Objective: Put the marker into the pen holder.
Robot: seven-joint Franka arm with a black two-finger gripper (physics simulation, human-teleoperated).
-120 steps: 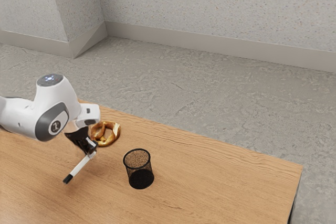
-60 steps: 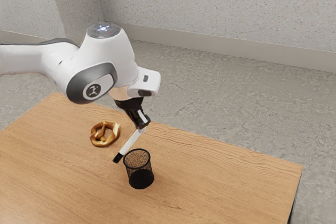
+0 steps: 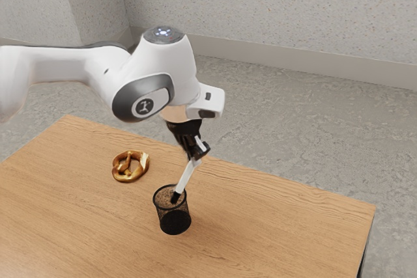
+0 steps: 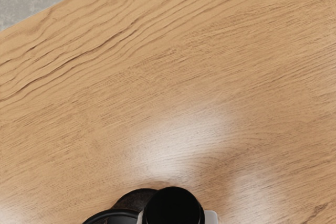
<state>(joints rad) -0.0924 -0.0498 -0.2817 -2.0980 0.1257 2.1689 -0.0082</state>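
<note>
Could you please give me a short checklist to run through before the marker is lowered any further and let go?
1. Gripper shut on the marker: ok.
2. Marker's black end pointing down: ok.
3. Marker upright: not ok, it is tilted, the black end leaning toward the exterior view's left.
4. Pen holder standing upright on the table: ok.
5. Black end below the holder's rim: cannot tell; it overlaps the mouth in the exterior view, but its depth is unclear.
6. Pretzel apart from the holder: ok.
</note>
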